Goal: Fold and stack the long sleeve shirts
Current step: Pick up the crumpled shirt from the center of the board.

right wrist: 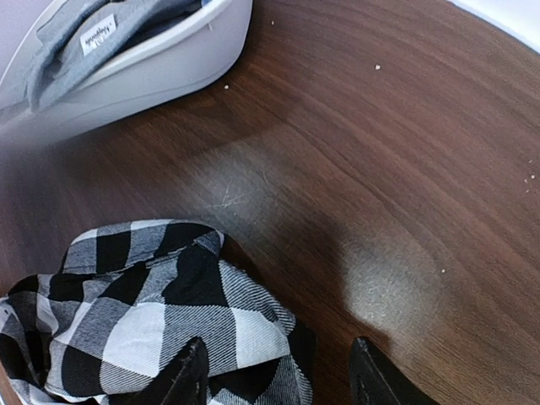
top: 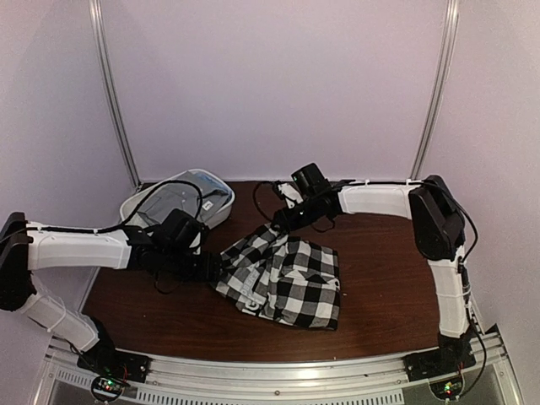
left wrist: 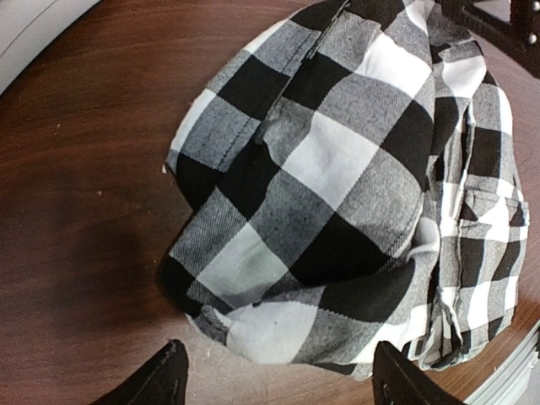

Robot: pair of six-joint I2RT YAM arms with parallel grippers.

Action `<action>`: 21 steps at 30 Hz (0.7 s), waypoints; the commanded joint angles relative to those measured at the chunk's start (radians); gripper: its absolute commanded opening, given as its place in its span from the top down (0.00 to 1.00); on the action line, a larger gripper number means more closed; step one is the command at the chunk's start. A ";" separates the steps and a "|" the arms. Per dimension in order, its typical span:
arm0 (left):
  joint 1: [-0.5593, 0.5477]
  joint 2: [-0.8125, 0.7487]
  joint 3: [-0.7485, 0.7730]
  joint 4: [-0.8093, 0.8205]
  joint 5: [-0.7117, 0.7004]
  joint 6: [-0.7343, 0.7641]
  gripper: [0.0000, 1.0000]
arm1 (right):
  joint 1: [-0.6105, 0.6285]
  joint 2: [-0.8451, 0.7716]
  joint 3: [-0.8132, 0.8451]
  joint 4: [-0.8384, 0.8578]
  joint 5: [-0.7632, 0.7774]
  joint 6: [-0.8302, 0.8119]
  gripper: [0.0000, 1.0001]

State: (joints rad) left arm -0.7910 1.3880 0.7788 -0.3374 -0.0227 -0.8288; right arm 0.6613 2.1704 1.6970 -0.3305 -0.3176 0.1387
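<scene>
Shirts lie apart in the top view: the checked shirt (top: 283, 274) is crumpled at mid-frame on the brown table (top: 380, 287), and the grey shirt (top: 173, 202) is in the white tub (top: 221, 207) at upper left. The left gripper (top: 207, 263) hangs at the checked shirt's left edge, the right gripper (top: 274, 221) at its upper tip

Left wrist view: the checked shirt (left wrist: 337, 186) is heaped across centre and right. The left gripper (left wrist: 277, 346) stands wide open at the bottom edge over the cloth's hem, holding nothing

Right wrist view: the grey shirt (right wrist: 67, 51), with a white label (right wrist: 99, 34), lies in the tub (right wrist: 169, 59) at upper left, and the checked shirt (right wrist: 143, 329) is at lower left. The right gripper (right wrist: 278, 346) is spread apart, its left finger over the cloth's corner, clamping nothing
</scene>
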 commanded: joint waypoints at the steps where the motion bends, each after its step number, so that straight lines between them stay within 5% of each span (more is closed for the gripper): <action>1: 0.026 0.055 0.011 0.109 0.059 -0.016 0.26 | 0.003 0.049 0.024 -0.023 -0.022 -0.012 0.43; 7: 0.032 0.137 0.049 0.134 0.076 0.010 0.46 | 0.001 0.066 0.013 -0.009 -0.024 0.010 0.52; 14: 0.069 0.213 0.153 0.109 0.045 0.080 1.00 | -0.025 -0.001 -0.061 -0.017 0.073 0.060 0.99; 21: 0.159 0.372 0.407 0.068 0.039 0.245 1.00 | -0.068 -0.224 -0.299 -0.012 0.164 0.091 1.00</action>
State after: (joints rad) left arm -0.6823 1.6840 1.0515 -0.2779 0.0338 -0.7044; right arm 0.6174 2.1147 1.5009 -0.3428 -0.2432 0.2008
